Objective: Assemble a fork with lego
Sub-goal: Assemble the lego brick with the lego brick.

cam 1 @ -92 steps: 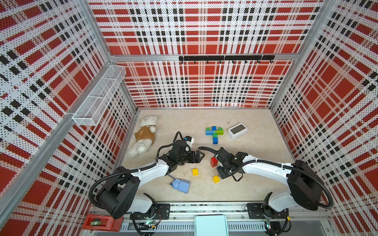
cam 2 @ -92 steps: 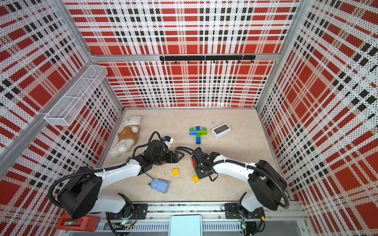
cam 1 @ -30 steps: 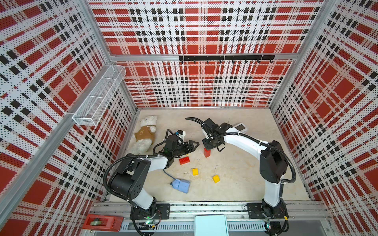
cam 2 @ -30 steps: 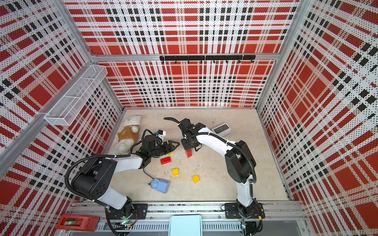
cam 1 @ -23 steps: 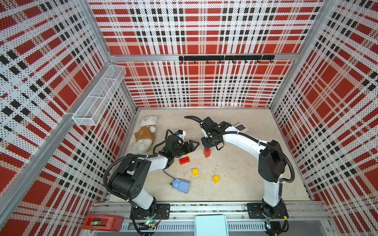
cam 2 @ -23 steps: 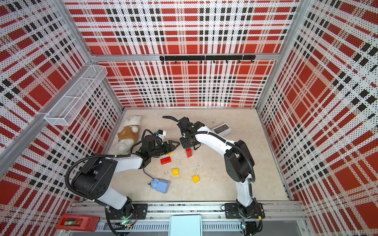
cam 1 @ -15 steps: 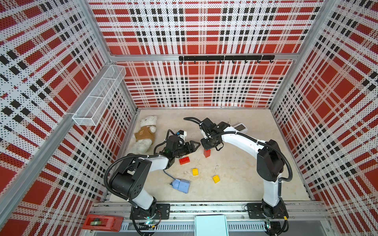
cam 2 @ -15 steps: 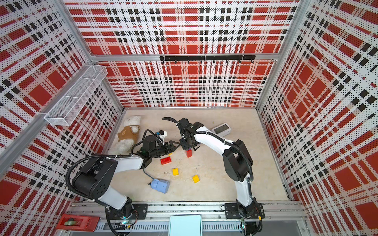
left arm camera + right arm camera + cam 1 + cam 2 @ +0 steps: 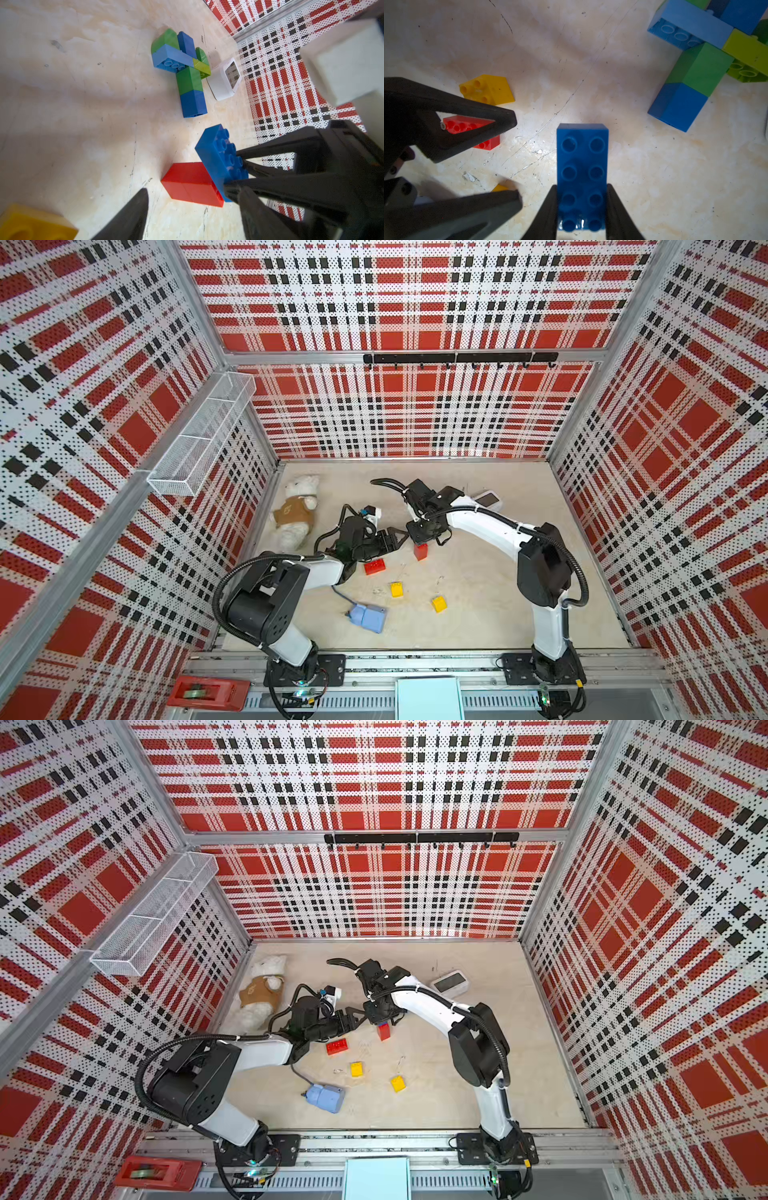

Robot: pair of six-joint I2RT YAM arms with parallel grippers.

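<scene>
Right gripper point(image 9: 581, 187): pinched shut on one end of a blue oblong eight-stud plastic brick point(image 9: 582, 149), gripped across its narrow width, studs towards the wrist.
Blue brick, place: across the top of the red stack point(image 9: 420, 551), which is two square red plastic bricks standing on end. Appears to touch it in the left wrist view. Snapped on or only resting: impossible to tell.
Left gripper point(image 9: 516, 159): spread wide, holding nothing, tips just beside the red stack.
Half-built fork point(image 9: 188, 70): flat cross of green, blue, light-blue and lime plastic bricks, beyond the red stack and apart from it. Hidden under the right arm in both top views.
Loose pieces: flat red oblong brick point(image 9: 374, 567) and two yellow square bricks point(image 9: 397, 589) point(image 9: 439, 604), on the robot's side of the red stack, and a third yellow brick off to its left, none touching it.
Risk, toppling: a tall, narrow, unbraced stack, likely to tip under any sideways push from above.
Risk, rocking: grip at one end only, so a downward press probably levers the free end up rather than seating it.
Risk, misregister: stack's studs hidden beneath the blue brick in the right wrist view, so an off-centre press may end without a snap.
Risk, collision: open left tips very close, and a small drift would be enough to knock the stack.
Risk, early release: letting go before a firm seat likely drops the blue brick beside the red stack.
</scene>
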